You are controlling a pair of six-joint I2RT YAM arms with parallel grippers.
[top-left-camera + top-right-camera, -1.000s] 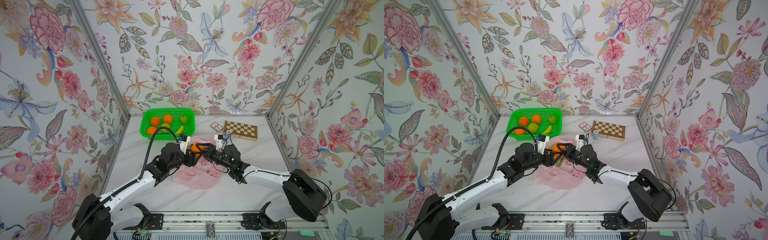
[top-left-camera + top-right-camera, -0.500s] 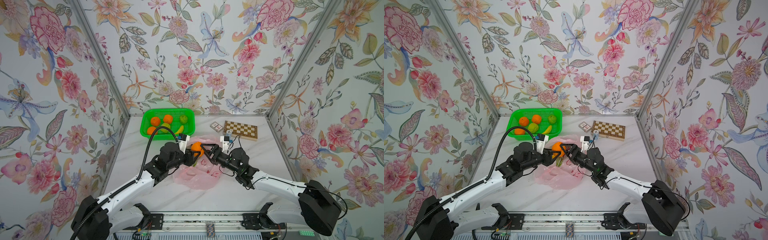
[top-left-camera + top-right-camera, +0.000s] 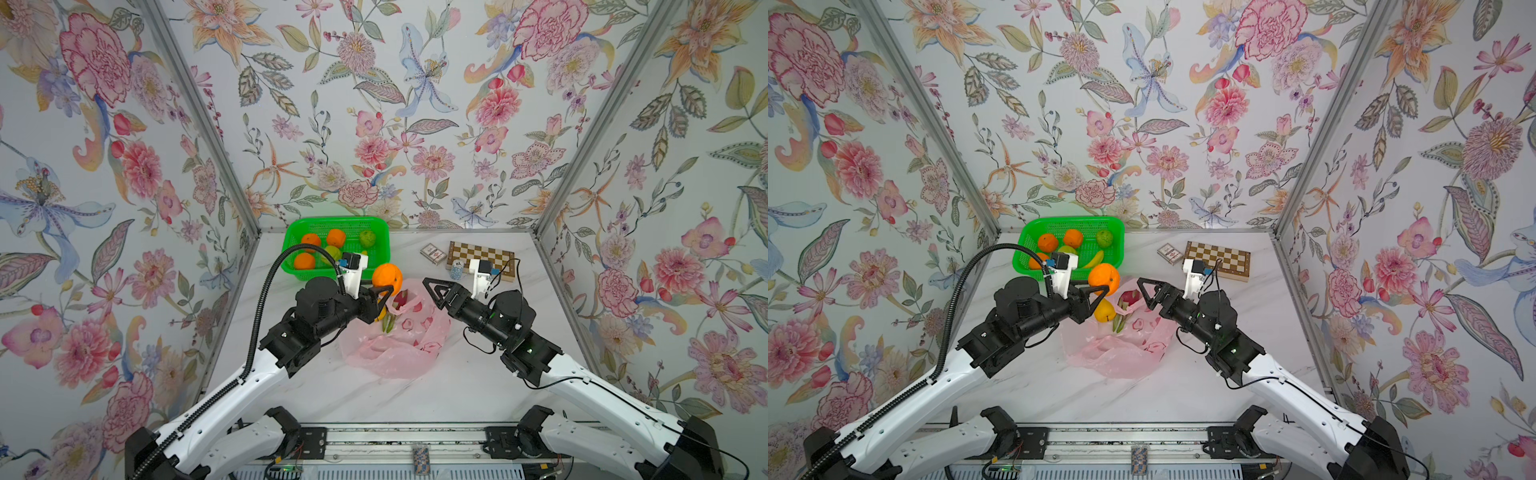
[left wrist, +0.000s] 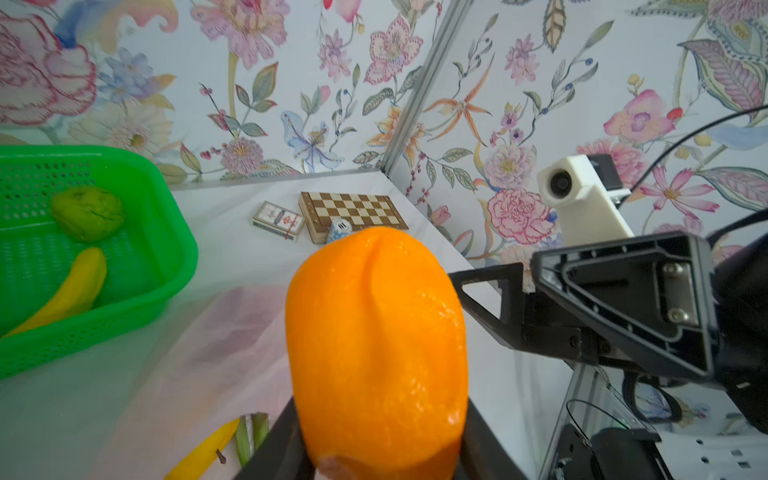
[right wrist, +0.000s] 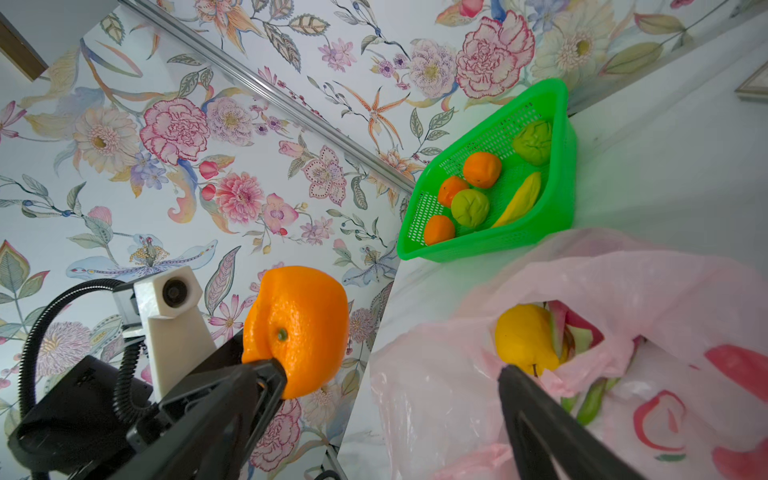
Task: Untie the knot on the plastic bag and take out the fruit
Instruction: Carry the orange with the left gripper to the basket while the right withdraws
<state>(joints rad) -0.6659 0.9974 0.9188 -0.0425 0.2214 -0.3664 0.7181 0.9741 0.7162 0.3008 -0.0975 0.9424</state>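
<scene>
Your left gripper (image 3: 381, 290) is clamping an orange (image 3: 387, 277), holding it in the air over the back edge of the plastic bag (image 3: 395, 351) (the green basket (image 3: 332, 222) is sitting just behind). Your right gripper (image 3: 432, 291) is hovering with its jaws spread wide, gripping nothing, just right of the bag. The bag is lying crumpled on the table (image 3: 332, 390) between your arms. Its mouth seems to be gaping, with a yellow fruit (image 5: 523, 340) and a dragon fruit (image 3: 1128, 299) showing inside.

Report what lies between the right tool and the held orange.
Nothing at their height. In both top views the gap between right tool and orange shows only the plastic bag's open mouth below, dragon fruit inside.
</scene>
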